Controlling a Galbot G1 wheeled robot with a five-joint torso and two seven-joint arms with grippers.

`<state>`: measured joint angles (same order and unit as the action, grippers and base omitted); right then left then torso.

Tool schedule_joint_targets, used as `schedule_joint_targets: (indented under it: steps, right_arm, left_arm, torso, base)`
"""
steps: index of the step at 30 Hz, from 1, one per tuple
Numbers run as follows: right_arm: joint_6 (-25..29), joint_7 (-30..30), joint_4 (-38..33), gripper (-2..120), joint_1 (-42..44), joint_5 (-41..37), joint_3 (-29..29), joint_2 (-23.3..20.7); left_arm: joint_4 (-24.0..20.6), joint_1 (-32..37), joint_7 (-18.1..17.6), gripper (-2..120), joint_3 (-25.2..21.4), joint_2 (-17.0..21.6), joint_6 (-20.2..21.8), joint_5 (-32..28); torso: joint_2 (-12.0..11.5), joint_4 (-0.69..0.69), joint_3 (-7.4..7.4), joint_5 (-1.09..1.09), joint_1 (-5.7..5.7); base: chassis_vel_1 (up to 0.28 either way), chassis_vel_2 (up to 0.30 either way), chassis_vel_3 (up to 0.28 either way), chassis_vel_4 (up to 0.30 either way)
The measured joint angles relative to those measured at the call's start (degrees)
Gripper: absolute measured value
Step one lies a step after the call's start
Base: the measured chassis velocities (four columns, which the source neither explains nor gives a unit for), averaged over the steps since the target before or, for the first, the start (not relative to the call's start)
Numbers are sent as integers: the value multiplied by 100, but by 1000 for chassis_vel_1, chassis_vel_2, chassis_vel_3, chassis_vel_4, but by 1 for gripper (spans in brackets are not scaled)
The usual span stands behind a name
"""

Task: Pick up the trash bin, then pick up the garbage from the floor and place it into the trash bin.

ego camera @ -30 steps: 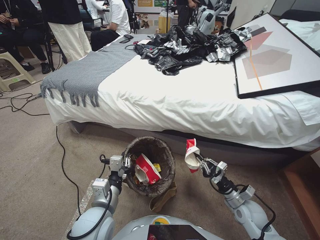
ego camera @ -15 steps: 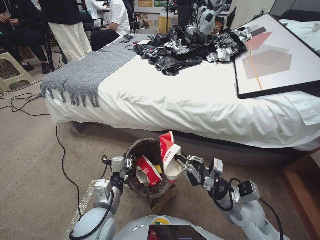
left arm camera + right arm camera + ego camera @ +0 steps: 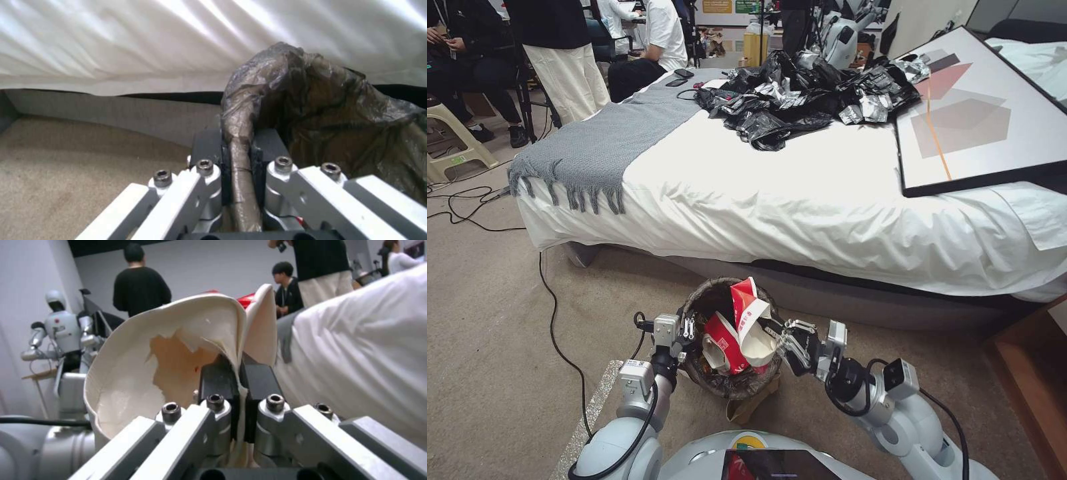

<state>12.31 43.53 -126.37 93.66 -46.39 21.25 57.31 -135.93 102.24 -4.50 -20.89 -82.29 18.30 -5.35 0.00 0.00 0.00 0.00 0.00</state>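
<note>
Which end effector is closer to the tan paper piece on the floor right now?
Right. The right end effector holds a carton just above the tan paper piece; the left end effector grips the trash bin rim across from it.

Left gripper [image 3: 688, 331]: clamped on the trash bin [image 3: 720, 383] rim.
Right gripper [image 3: 775, 335]: pinching a red-and-white carton [image 3: 749, 320] over the bin mouth.
Inside bin: another carton [image 3: 720, 341].
Behind: bed [image 3: 800, 200].

You find no text you can read: the red-and-white carton [image 3: 747, 319] carries red print too small to make out (the wall signs [image 3: 730, 6] behind the bed are likewise illegible).
</note>
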Motion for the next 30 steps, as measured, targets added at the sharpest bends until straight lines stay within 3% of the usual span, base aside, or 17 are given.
schedule_joint_targets:
  steps: [18, 30]
  right_arm:
    - [-189, -983, 722, 0, -474, 10, -603, 68]
    - [-261, -878, 849, 0, -304, 342, -832, 29]
  left_arm:
    - [-50, 113, 11, 7, 94, -36, -31, 116]
    - [-55, 96, 15, 7, 96, -34, -36, 125]
  torso:
    - [0, 1, 0, 0, 0]
    - [0, 0, 0, -1, 0]
  base:
    - [0, 0, 0, 0]
    - [0, 0, 0, 0]
